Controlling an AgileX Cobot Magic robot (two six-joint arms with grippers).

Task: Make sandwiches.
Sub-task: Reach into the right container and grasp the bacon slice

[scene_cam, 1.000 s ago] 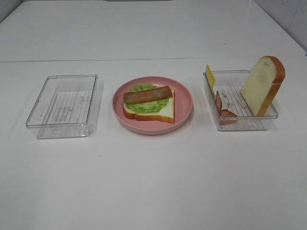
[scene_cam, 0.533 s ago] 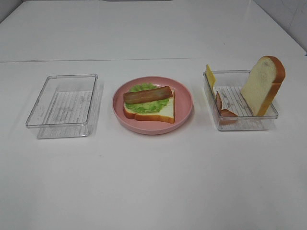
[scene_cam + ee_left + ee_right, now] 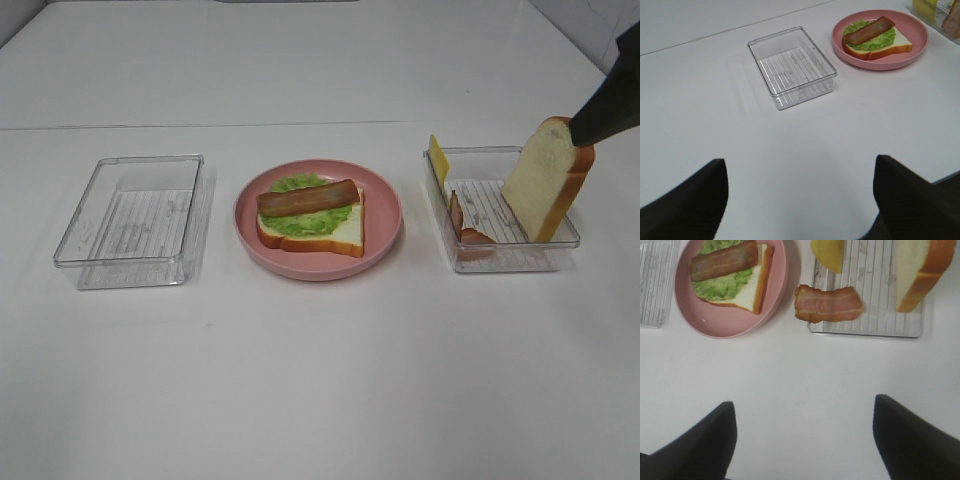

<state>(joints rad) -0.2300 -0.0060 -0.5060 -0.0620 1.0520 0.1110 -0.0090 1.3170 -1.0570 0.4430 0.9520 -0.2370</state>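
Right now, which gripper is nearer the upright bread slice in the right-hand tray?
Right. The right gripper hangs at the top corner of the bread slice in the high view. The left gripper is outside that view, on the near side of the clear tray and plate.

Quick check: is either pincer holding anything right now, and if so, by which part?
Nothing is held. The left pincer and the right pincer are both open and empty. The upright bread slice stands ungripped in its tray.
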